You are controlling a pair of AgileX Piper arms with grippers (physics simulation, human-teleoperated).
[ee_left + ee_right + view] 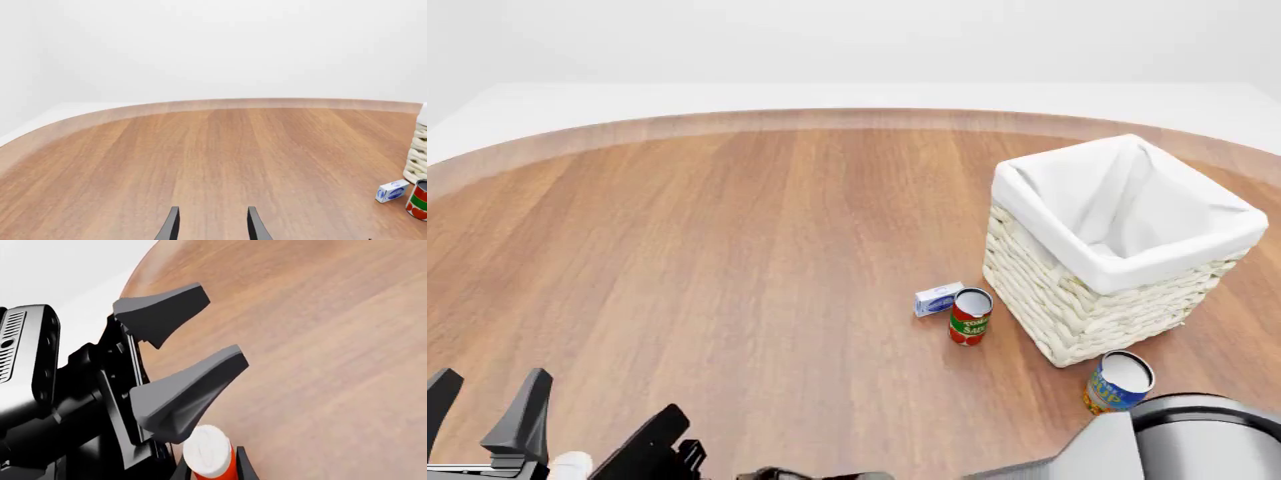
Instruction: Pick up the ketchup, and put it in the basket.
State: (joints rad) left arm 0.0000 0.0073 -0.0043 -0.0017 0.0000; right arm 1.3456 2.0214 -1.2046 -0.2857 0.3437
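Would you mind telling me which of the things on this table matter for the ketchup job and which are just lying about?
Part of the job:
- ketchup
- basket

Just lying about:
- red-and-green can
- blue-and-orange can
- small blue-and-white box

A simulated test scene is shown rather than a lived-in room: a round, wood-grain brown table (721,250) is set against a blank white backdrop. Household goods are placed on it, a cream-white woven wicker basket (1094,300) and a red-and-green tin can (969,316).
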